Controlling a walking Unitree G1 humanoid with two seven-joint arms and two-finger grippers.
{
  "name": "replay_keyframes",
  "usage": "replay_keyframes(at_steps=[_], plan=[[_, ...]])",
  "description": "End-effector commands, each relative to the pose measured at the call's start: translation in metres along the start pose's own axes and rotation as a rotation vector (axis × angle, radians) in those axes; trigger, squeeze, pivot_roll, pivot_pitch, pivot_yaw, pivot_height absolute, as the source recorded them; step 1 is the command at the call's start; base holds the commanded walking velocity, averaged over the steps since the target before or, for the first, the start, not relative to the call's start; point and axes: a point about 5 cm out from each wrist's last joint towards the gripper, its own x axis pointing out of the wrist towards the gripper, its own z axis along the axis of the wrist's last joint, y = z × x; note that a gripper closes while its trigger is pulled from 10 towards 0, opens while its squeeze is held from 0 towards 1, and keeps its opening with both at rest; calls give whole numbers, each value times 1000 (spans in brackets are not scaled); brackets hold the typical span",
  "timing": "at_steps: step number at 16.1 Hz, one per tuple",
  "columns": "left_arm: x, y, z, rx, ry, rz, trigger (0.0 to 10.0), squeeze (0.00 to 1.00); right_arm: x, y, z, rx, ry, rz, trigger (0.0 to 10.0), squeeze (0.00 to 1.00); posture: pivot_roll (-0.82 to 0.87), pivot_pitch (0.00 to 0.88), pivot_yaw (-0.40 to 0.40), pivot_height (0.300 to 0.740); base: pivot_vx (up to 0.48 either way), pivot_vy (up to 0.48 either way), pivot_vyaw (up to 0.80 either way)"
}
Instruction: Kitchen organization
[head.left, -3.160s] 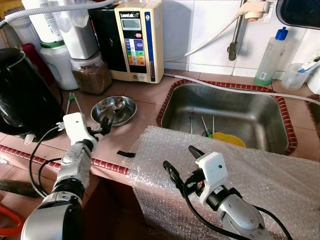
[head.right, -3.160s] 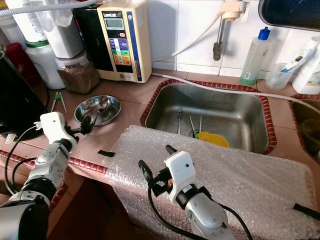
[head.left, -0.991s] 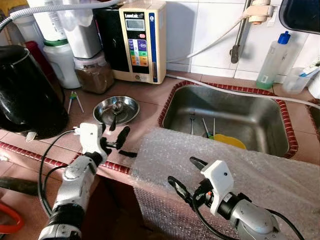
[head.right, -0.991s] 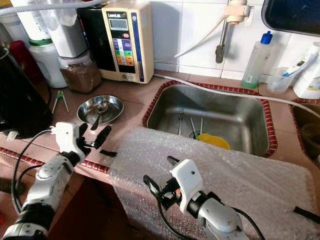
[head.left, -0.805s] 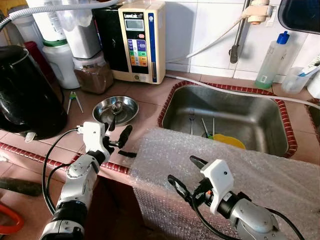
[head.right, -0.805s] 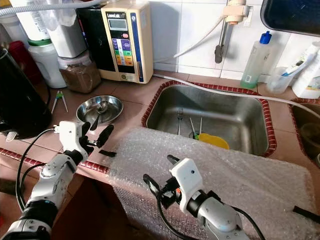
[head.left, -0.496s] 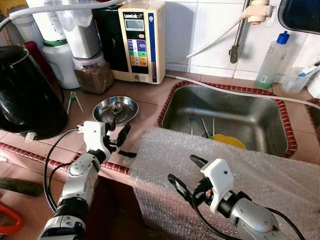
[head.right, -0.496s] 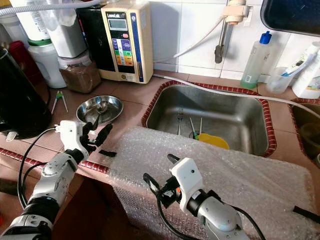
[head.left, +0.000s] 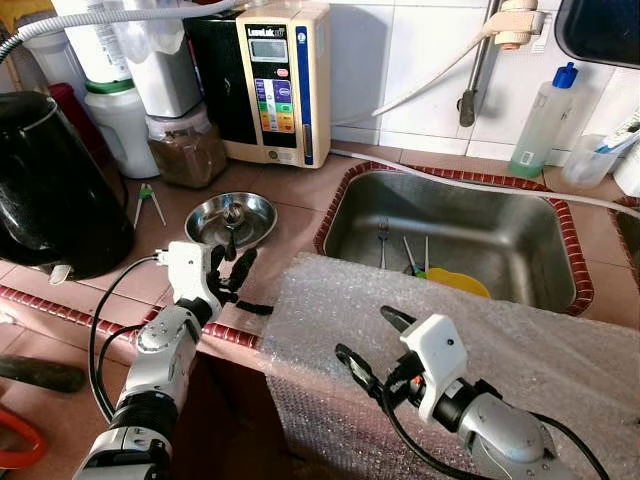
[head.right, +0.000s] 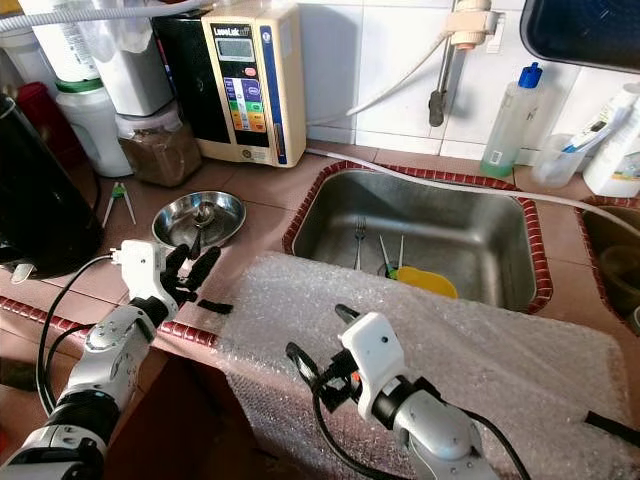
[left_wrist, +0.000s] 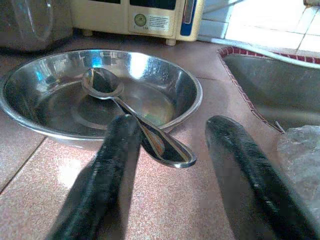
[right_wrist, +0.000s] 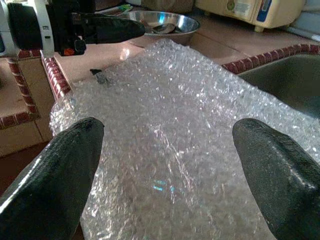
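Left hand (head.left: 229, 268) spread, its fingers flanking the spoon (left_wrist: 131, 116) handle overhanging the steel bowl (left_wrist: 187, 95) just ahead; closing off-centre risks flipping spoon or tipping bowl. Right hand (head.right: 318, 338) spread over bubble wrap (head.right: 480, 345).

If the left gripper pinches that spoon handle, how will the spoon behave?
The shiny steel spoon looks stiff but slick, so it may slip. It leans on the round steel bowl rim, so it could pivot or nudge the probably light bowl. The left gripper is open around its handle.
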Motion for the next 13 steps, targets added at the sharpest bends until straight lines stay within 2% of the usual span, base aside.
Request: replay_keyframes(at_steps=[1, 13], plan=[[1, 3, 5, 17, -9, -6, 0, 0, 0, 1, 6, -11, -29, 6, 10000, 1000, 31, 0, 92, 740, 0, 0, 0], [-1, 4, 2, 14, -3, -17, 0, 0, 3, 2, 5, -8, -29, 7, 10000, 1000, 37, 0, 94, 740, 0, 0, 0]])
